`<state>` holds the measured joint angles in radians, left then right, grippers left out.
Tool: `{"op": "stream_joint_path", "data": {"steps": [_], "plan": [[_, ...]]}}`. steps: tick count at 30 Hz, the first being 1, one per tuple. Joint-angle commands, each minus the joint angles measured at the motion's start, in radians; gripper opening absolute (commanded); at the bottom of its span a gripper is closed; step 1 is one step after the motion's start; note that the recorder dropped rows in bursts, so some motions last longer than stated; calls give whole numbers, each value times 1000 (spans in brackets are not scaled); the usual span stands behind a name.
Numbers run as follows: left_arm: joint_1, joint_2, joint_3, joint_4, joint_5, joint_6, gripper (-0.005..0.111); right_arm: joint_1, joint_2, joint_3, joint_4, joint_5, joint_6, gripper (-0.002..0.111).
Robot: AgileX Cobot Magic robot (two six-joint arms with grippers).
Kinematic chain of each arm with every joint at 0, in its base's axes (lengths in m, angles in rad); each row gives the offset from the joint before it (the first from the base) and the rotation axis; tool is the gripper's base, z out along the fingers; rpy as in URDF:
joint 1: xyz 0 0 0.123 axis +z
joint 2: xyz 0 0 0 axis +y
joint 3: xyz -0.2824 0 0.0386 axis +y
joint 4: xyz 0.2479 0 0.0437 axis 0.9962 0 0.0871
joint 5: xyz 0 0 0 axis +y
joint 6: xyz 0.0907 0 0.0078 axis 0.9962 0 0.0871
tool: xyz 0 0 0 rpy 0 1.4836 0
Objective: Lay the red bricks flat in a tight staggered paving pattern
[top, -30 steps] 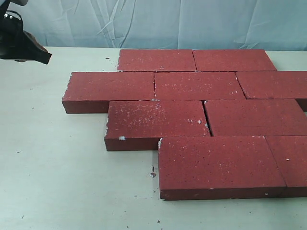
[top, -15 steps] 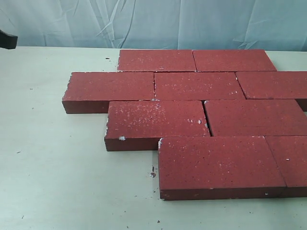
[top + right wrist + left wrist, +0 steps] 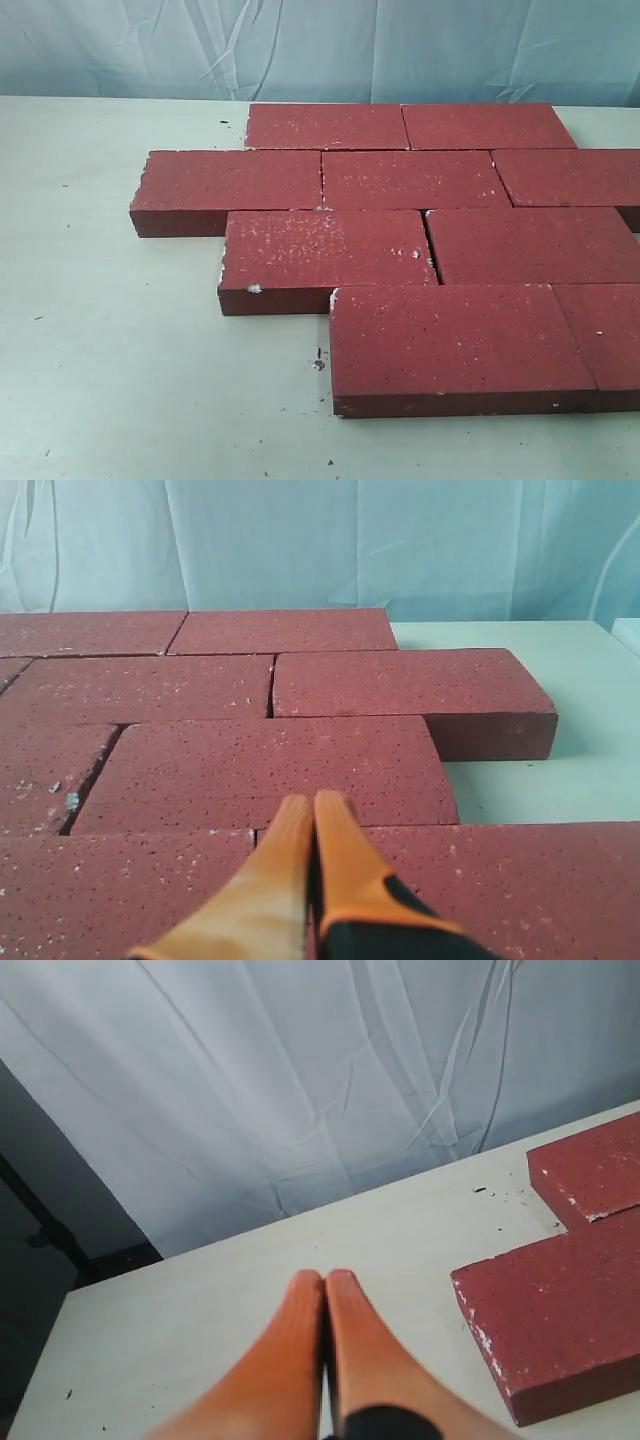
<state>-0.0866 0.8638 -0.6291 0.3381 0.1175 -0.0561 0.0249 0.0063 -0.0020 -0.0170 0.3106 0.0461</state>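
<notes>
Several red bricks (image 3: 420, 180) lie flat on the pale table (image 3: 110, 340) in staggered rows, edges close together. No arm shows in the exterior view. In the left wrist view my left gripper (image 3: 325, 1278) is shut and empty, its orange fingers (image 3: 290, 1360) pressed together above bare table, apart from the nearest red bricks (image 3: 560, 1310). In the right wrist view my right gripper (image 3: 312, 802) is also shut with nothing in it, hovering over the red bricks (image 3: 270, 760) near a joint between two rows.
A pale blue cloth backdrop (image 3: 320, 45) hangs behind the table. Small dark crumbs (image 3: 318, 362) lie on the table in front of the bricks. A dark gap (image 3: 40, 1250) lies past the table's edge in the left wrist view.
The left arm, visible at the exterior view's upper left a second ago, has withdrawn leftward out of that view. The bricks have not moved.
</notes>
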Motion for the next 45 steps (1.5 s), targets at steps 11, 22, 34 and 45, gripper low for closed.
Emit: {"op": "stream_joint_path", "data": {"steps": [11, 22, 34, 45], "plan": [[-5, -365, 237, -137, -22, 138, 0, -6, -6, 2, -2, -7, -1, -1], [108, -570, 386, -215, -5, 45, 0, -6, -6, 2, -2, -7, -1, -1], [116, -748, 536, -222, 1, 31, 0, -6, -6, 2, -2, -7, -1, -1], [117, -864, 629, -256, 29, 31, 0, -6, -6, 2, -2, -7, -1, -1]]}}
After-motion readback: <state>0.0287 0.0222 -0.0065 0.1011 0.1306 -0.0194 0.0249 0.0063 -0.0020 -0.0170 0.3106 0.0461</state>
